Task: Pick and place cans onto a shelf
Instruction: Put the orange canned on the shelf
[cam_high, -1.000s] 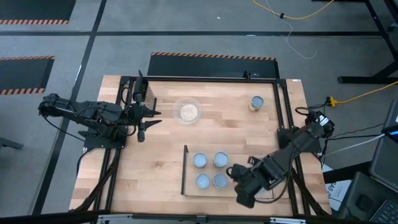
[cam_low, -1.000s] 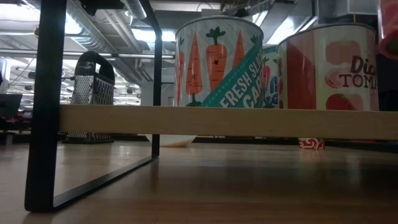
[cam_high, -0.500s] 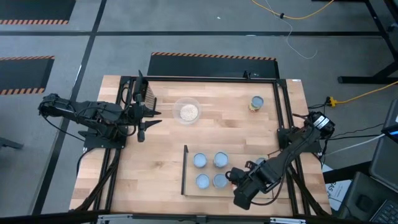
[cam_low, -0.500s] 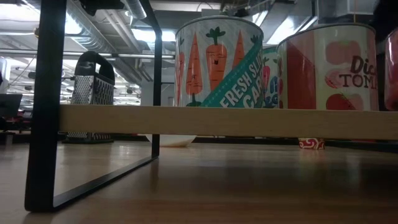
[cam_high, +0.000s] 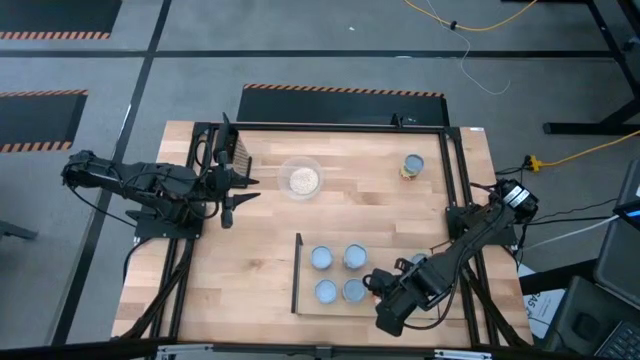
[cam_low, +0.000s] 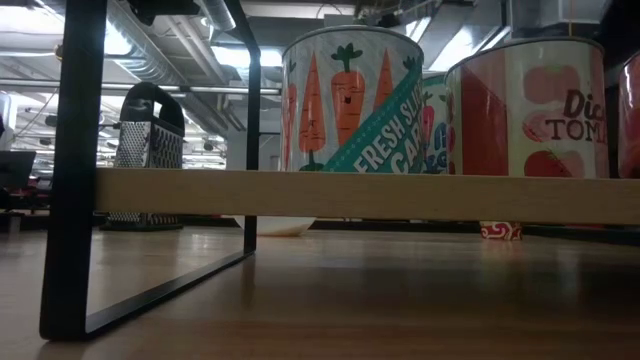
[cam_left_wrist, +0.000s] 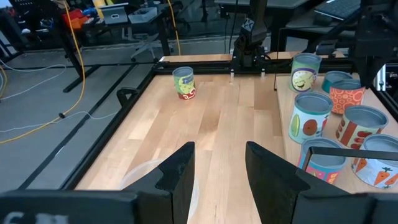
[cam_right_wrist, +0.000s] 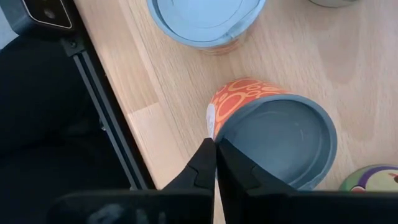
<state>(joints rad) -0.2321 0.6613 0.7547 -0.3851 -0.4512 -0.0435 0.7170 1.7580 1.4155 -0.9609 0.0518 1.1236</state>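
The right tool (cam_high: 392, 300) hung over the shelf's (cam_high: 299, 275) near right corner with its two fingers (cam_right_wrist: 208, 163) pressed together and the rim of an orange-patterned can between them. Directly beyond its tips stood that can (cam_right_wrist: 273, 137), upright, with the fingertips just at its rim on the side nearest the shelf edge. Another can with a pale blue top (cam_right_wrist: 202, 18) stood farther out past it, and the edge of a third showed beside the orange one.

From above, four cans (cam_high: 337, 274) stood in a square on the shelf to the tool's left, and one lone can (cam_high: 412, 166) stood on the worktop (cam_high: 350, 210) well beyond, near the far right.

The left tool (cam_high: 228, 192) waited far across the worktop, fingers (cam_left_wrist: 180, 171) parted and empty, with a clear bowl (cam_high: 300, 178) and a grater (cam_high: 238, 155) close to it.

The cans looked rigid, smooth-walled and probably light, so likely slippery under a weak pinch. The lone can would best be taken across its side wall at mid-height, the jaws opened wider than its width first.
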